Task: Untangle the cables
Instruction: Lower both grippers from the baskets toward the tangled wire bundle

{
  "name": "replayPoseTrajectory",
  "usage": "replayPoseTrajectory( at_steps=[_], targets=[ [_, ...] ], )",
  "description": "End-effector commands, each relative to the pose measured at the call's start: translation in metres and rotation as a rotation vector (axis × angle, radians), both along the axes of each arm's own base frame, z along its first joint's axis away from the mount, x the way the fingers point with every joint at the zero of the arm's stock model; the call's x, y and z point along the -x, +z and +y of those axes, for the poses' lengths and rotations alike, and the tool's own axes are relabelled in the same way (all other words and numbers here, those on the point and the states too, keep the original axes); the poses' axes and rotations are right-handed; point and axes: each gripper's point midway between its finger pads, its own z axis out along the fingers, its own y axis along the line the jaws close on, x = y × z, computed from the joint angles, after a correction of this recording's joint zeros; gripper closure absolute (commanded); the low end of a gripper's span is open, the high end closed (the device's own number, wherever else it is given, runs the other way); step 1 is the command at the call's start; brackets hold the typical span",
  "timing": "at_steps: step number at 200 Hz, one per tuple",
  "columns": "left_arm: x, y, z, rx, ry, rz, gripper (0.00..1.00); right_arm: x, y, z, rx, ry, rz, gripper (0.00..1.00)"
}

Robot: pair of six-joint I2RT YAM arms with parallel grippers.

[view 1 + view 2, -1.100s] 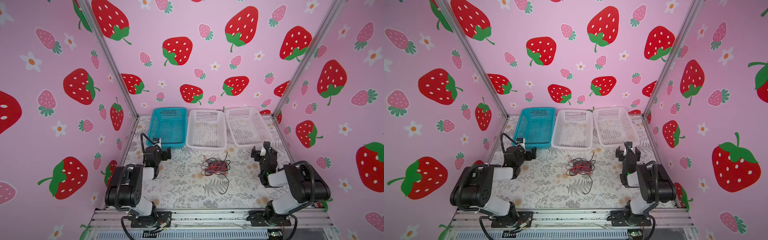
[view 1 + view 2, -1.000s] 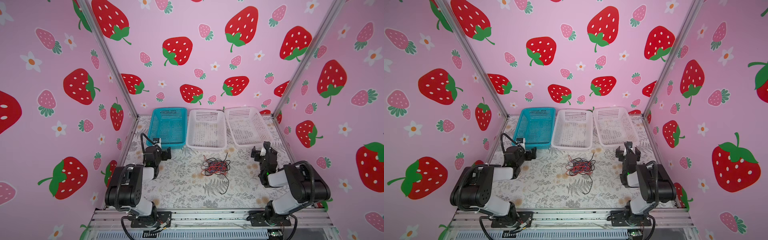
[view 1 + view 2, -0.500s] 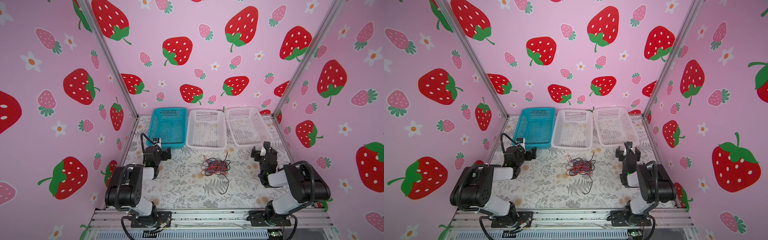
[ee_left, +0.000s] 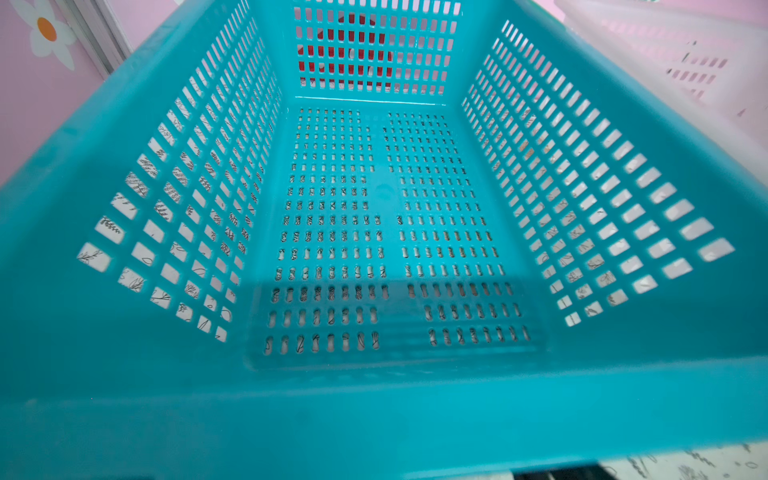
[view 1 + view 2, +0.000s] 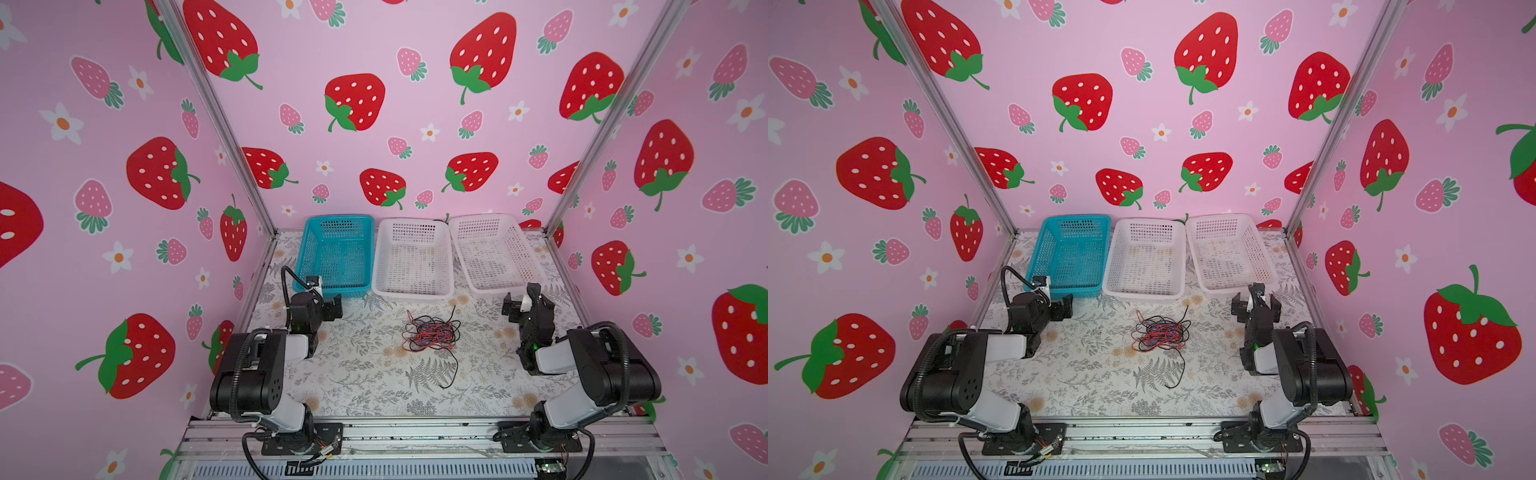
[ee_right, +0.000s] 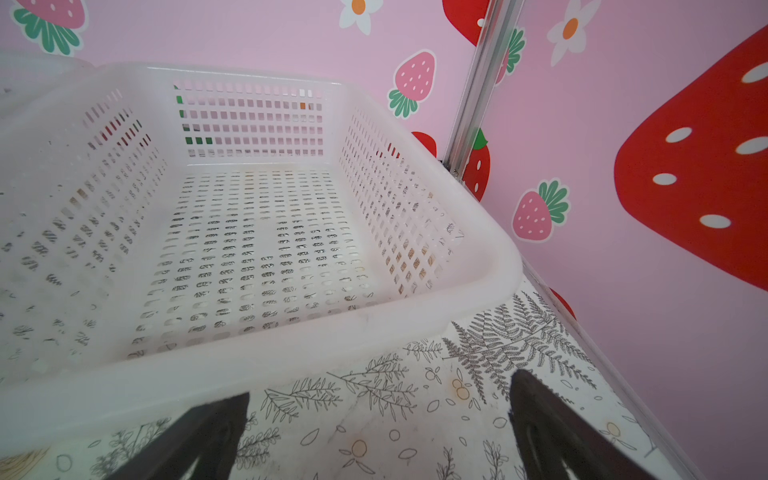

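Note:
The cables [image 5: 430,334] [image 5: 1158,334] lie as one loose knot of thin red, black and blue wires on the patterned mat, mid-table, and one black strand trails toward the front edge. Neither wrist view shows them. My left gripper [image 5: 326,301] [image 5: 1059,305] hovers at the teal basket's near wall, well left of the knot, open and empty; its fingers stay outside the left wrist view. My right gripper [image 5: 524,299] [image 5: 1256,297] [image 6: 378,415] sits right of the knot in front of the right white basket, fingers [image 6: 548,428] wide apart over bare mat.
Three empty baskets line the back: a teal basket [image 5: 336,219] [image 4: 374,415], a middle white basket [image 5: 413,293] and a right white basket [image 5: 494,289] [image 6: 249,365]. Pink strawberry walls with aluminium posts close in three sides. An aluminium rail [image 5: 415,436] carries both arm bases.

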Motion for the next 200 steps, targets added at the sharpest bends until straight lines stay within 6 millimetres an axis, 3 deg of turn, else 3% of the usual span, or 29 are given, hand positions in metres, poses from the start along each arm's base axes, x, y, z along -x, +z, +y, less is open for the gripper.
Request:
replayPoseTrajectory(
  at_steps=[1, 47, 61, 91, 158, 184, 200],
  targets=[
    [-0.007, 0.013, -0.002, -0.011, -0.023, -0.046, 0.01, -0.005, 0.016, 0.003, -0.009, 0.009, -0.056, 0.01],
    [-0.007, 0.013, -0.002, -0.01, -0.022, -0.046, 0.01, -0.003, 0.019, 0.005, -0.011, 0.025, -0.069, 0.01],
    [-0.009, 0.012, 0.01, -0.017, 0.05, -0.031, 0.01, 0.0, 0.024, 0.009, -0.007, 0.048, -0.083, 0.01],
    [-0.004, 0.026, 0.006, -0.015, 0.028, -0.053, 0.01, 0.012, 0.038, -0.002, -0.026, -0.011, -0.122, 0.01],
    [0.017, 0.047, 0.009, 0.003, 0.062, -0.035, 0.01, 0.028, 0.057, -0.003, -0.118, -0.037, -0.11, 0.01],
    [0.025, 0.061, 0.009, 0.053, 0.084, -0.043, 0.01, 0.026, 0.073, 0.021, -0.206, 0.081, -0.082, 0.01],
    [0.028, 0.078, 0.001, 0.098, 0.059, -0.066, 0.01, 0.026, 0.082, 0.029, -0.401, 0.094, -0.074, 0.01]
  ],
)
